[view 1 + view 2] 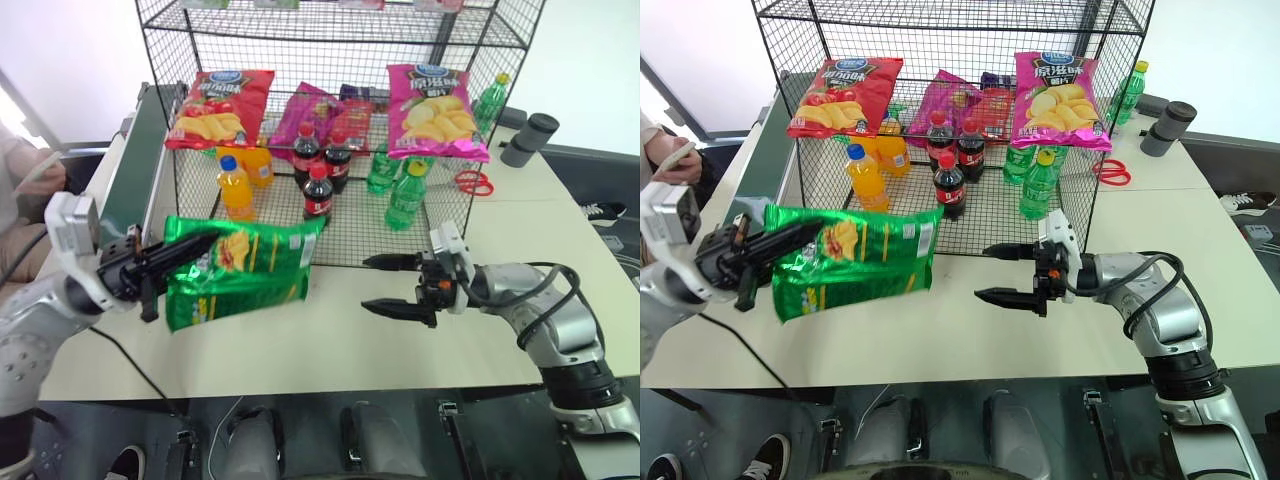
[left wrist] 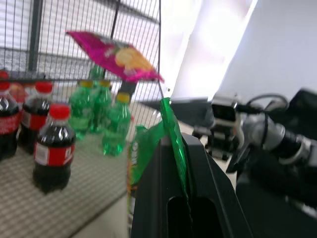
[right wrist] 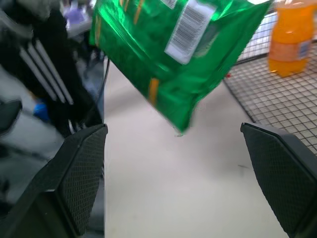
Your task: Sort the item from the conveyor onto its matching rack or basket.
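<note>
The left claw (image 1: 180,255) is clamped on one edge of the green crisp bag (image 1: 250,265), holding it in the air above the desk (image 1: 330,340) — already off the conveyor (image 1: 135,165) behind it. Across from it the right claw (image 1: 385,285) stands wide open (empty), pointed at the bag's free end. Still left, I judge — placing the bag on the rack (image 1: 340,120) beyond both claws.

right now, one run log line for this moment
left hand: shut on green bag, off table | right hand: open, empty | rack: not reached
</note>
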